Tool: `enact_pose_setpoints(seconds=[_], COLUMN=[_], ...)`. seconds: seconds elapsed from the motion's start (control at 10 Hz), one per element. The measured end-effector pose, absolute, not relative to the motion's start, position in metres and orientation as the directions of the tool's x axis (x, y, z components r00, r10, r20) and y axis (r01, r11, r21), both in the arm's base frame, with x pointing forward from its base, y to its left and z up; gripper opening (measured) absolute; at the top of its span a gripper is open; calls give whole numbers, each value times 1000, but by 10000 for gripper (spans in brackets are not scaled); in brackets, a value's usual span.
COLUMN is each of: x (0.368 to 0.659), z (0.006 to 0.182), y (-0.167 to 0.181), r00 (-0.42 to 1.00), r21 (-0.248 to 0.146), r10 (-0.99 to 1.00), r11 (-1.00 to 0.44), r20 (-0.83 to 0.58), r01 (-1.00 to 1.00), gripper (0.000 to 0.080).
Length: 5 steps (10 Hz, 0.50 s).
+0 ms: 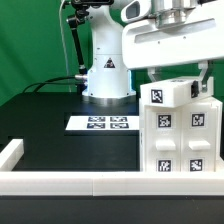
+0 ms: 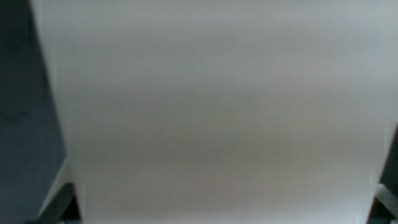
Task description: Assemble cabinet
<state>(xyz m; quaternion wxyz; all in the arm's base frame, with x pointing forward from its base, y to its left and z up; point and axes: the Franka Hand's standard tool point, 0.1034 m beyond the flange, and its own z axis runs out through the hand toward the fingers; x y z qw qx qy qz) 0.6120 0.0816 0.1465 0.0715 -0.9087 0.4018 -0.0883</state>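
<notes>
The white cabinet [image 1: 182, 135] stands at the exterior view's right, its front showing several small black-and-white tags. A white top block [image 1: 170, 93] with two tags sits on it, slightly skewed. My gripper [image 1: 178, 77] is directly above, with its dark fingers down on either side of this block, closed on it. In the wrist view the block's plain white face [image 2: 214, 110] fills nearly the whole frame. Dark fingertips [image 2: 64, 206] show only at the corners, and my gripper [image 2: 224, 214] straddles the block.
The marker board [image 1: 103, 123] lies flat on the black table, to the left of the cabinet in the exterior view. The white robot base [image 1: 105, 72] stands behind it. A low white wall [image 1: 60, 184] runs along the front edge and left corner.
</notes>
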Motion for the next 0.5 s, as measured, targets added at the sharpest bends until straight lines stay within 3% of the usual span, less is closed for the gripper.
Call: enact_pose_setpoints(seconds=[0.2, 0.5], x=[610, 604], z=[146, 144], y=[83, 88], r00=[543, 281], r21=[-212, -196], r10=[-838, -958], r11=[-541, -266], r20=[55, -54], r01=[-814, -944], gripper=[556, 556])
